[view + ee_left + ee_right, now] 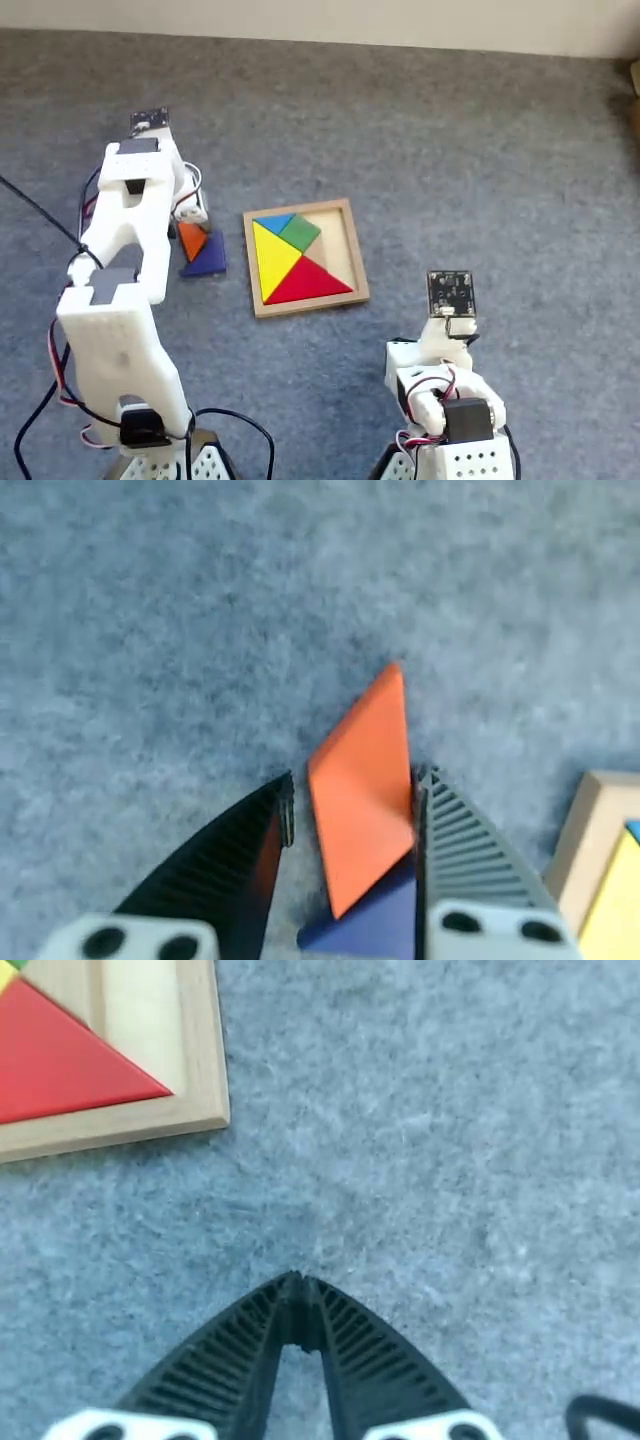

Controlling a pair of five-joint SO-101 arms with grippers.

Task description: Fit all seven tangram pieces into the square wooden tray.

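The orange parallelogram (362, 750) is straddled by the spread left pincer (356, 778) at the tray's (200, 1050) 9 o'clock. The right pincer (302, 1282) is pressed together.

Tray (310, 303) mid-table, four pieces (275, 262) in all but its 2 o'clock part. Near, at 9 o'clock of tray: parallelogram (362, 780) touching loose triangle (375, 925) at its 5 o'clock, flanked by left gripper (355, 778) fingers. Right gripper (300, 1278) at 4 o'clock of tray, apart.

The high view looks steeply down from overhead across the grey carpeted table (480, 130). Each wrist view faces that carpet from close by (far nearer); all three catch part of the square light wooden tray (338, 240).
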